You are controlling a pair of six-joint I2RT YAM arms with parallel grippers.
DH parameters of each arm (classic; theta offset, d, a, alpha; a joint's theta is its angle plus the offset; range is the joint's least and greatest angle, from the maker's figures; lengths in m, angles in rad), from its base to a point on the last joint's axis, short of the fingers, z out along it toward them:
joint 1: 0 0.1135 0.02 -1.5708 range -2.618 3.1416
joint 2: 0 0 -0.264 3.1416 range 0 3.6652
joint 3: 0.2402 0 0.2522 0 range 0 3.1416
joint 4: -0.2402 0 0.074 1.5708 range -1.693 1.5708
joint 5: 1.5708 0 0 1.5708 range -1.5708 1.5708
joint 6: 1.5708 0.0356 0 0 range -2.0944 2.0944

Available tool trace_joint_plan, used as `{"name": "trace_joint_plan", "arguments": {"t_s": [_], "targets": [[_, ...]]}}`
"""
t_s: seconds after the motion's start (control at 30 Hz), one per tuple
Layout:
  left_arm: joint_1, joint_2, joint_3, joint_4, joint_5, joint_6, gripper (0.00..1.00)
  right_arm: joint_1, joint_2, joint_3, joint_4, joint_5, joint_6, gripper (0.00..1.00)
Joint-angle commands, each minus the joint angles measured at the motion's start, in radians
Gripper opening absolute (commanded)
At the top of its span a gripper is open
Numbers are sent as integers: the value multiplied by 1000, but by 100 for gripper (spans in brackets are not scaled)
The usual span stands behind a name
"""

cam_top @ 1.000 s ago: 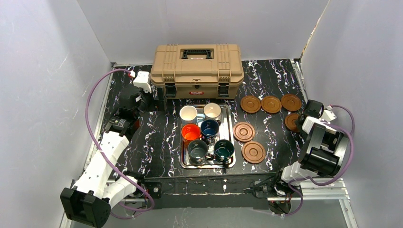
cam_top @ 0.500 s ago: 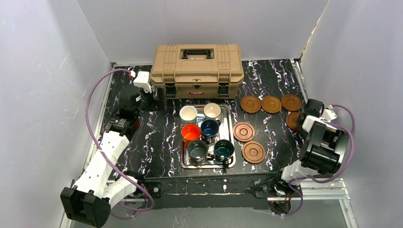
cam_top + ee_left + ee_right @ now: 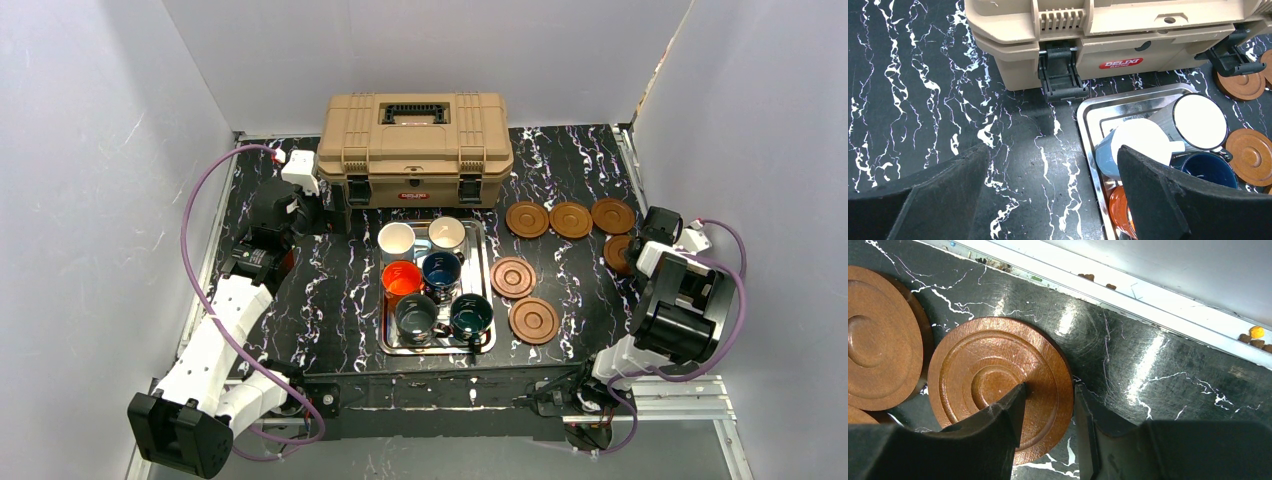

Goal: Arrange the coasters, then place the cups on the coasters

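You've six coasters (image 3: 533, 320) on the surface (image 3: 330, 290), six cups (image 3: 441, 268) in the steel tray (image 3: 484, 262). Left pincer (image 3: 1053, 155) gapes wide, empty; right pincer (image 3: 1048, 390) sits narrow astride one coaster (image 3: 983, 370) rim.

Black marbled table (image 3: 330, 290) and its load.
1 tan toolbox (image 3: 415, 135) at the back, 1 steel tray (image 3: 488, 285) mid-table, 6 brown coasters (image 3: 533, 320) right of it.

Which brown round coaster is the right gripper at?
The grooved brown disc coaster lying alone just in front of the back row's right end; the right gripper straddles its rim.
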State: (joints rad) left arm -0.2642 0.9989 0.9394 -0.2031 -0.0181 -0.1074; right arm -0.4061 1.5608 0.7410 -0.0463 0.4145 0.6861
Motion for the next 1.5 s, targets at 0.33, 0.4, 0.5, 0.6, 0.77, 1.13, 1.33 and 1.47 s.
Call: {"name": "trace_joint_plan", "arguments": {"t_s": [0.33, 0.4, 0.5, 0.6, 0.77, 1.13, 1.33, 1.47], "targets": [[-4, -4, 21, -16, 1, 12, 98, -19, 65, -3, -28, -8, -23, 41], [-5, -5, 21, -15, 1, 11, 98, -19, 73, 1, -27, -15, -25, 41], [-4, -5, 20, -15, 0, 12, 98, -19, 83, 2, -25, -20, -25, 41], [-3, -6, 20, -15, 0, 12, 98, -19, 88, 1, -19, -27, -26, 41], [-4, -6, 19, -15, 0, 12, 98, -19, 91, 4, -12, -41, -28, 41], [-4, -9, 19, -15, 0, 13, 98, -20, 26, -19, -35, -46, -32, 53], [-5, -14, 19, -14, 1, 14, 98, -20, -92, -26, -68, -65, -51, 63], [-4, -19, 19, -13, 1, 13, 98, -20, -191, -20, -99, -79, -76, 73]]}}
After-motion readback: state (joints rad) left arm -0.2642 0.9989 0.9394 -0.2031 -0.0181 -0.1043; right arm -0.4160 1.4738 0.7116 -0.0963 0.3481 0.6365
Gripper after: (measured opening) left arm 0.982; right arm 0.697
